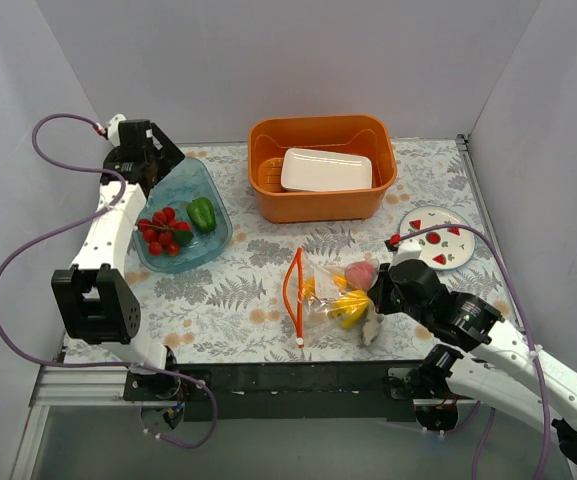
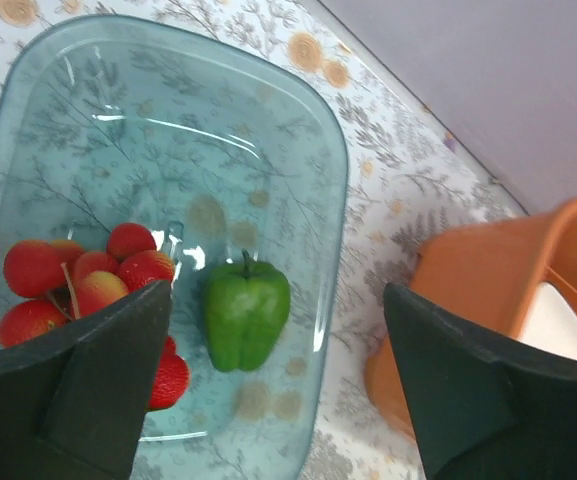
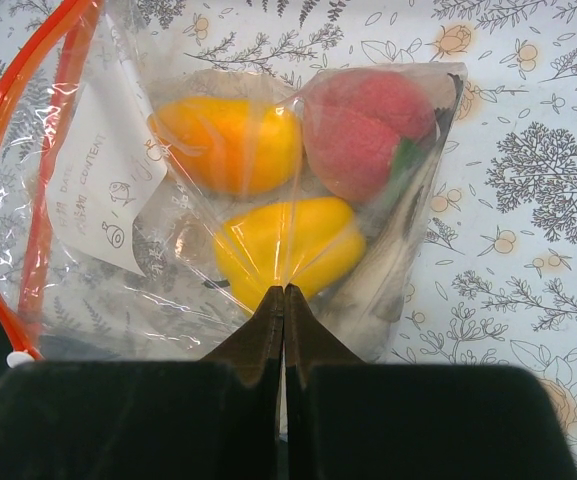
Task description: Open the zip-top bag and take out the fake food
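Observation:
The zip-top bag (image 1: 330, 295) lies near the table's front, its orange-red zip strip (image 1: 292, 285) gaping open on the left. In the right wrist view the bag (image 3: 118, 180) holds an orange-yellow pepper (image 3: 230, 145), a yellow pepper (image 3: 286, 240) and a pinkish-red piece (image 3: 363, 125). My right gripper (image 3: 284, 292) is shut, pinching a fold of the bag's plastic. My left gripper (image 2: 278, 300) is open and empty above the teal tray (image 2: 58, 110), which holds red cherry tomatoes (image 2: 78, 280) and a green pepper (image 2: 246, 312). In the top view it is over the tray's far end (image 1: 140, 152).
An orange basket (image 1: 322, 200) with a white container (image 1: 326, 170) stands at the back centre. A white plate (image 1: 434, 238) with red triangles lies at the right, close behind my right arm. Grey walls close in the table on three sides.

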Tool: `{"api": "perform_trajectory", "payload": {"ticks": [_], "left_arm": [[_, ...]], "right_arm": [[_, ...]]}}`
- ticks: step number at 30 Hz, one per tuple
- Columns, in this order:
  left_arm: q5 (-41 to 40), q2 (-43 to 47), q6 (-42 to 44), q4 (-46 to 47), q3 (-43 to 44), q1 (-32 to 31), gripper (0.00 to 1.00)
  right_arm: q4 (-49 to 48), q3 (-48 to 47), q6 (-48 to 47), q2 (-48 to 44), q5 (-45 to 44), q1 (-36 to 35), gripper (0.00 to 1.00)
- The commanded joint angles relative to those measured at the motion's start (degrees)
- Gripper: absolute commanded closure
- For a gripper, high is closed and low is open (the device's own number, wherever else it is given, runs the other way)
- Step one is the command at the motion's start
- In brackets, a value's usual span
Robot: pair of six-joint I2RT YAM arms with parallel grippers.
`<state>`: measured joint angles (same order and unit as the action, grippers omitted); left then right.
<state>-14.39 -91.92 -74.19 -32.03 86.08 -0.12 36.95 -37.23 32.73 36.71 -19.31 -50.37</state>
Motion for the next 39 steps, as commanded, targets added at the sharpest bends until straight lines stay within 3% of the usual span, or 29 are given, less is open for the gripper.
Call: {"api": "perform_trajectory", "payload": {"ticks": [1, 7, 9, 12, 15, 17, 21, 32, 34, 39], "left_arm": [[7.7, 13.5, -1.3, -1.1, -5.6, -2.2, 0.19], [10.9, 26.5, -6.8, -2.9, -21.6, -12.5, 0.53], [12.0, 29.9, -10.5, -3.5, -26.5, -19.1, 0.66], [13.9, 32.8, -16.2, -1.9, -34.0, -29.5, 0.77], [16.0, 33.2, -24.1, 5.8, -40.0, -39.0, 0.82], [15.5, 31.5, -27.4, 11.5, -43.2, -44.6, 0.83], [15.5, 27.0, -28.7, 22.0, -45.4, -48.9, 0.8], [11.8, 13.5, -19.9, 31.6, -42.2, -50.7, 0.77], [12.0, 13.0, -17.6, 37.6, -43.5, -50.7, 0.73], [11.7, 6.2, -14.3, 41.3, -41.9, -50.6, 0.66]], "right_arm": [[-1.4, 0.2, -0.5, -1.0, 0.2, -0.3, 0.99], [-1.2, 0.9, 0.1, -1.2, -0.2, -0.3, 0.99], [-1.3, 1.2, 0.2, -1.0, -0.6, -0.3, 0.99], [-1.7, 1.6, 0.8, -0.5, -0.8, -0.3, 0.99], [-2.1, 1.7, 1.4, 0.3, -1.0, -0.3, 0.99], [-2.5, 1.6, 1.5, 0.6, -0.8, -0.3, 0.99], [-2.4, 1.4, 1.8, 1.9, -0.8, -0.3, 0.99], [-1.4, -0.5, 2.2, 2.9, -3.4, -0.3, 0.99], [-2.3, -0.8, 1.8, 2.9, -3.3, -0.3, 0.99], [-2.0, -2.3, 0.8, 5.1, -2.8, -0.3, 0.99]]}}
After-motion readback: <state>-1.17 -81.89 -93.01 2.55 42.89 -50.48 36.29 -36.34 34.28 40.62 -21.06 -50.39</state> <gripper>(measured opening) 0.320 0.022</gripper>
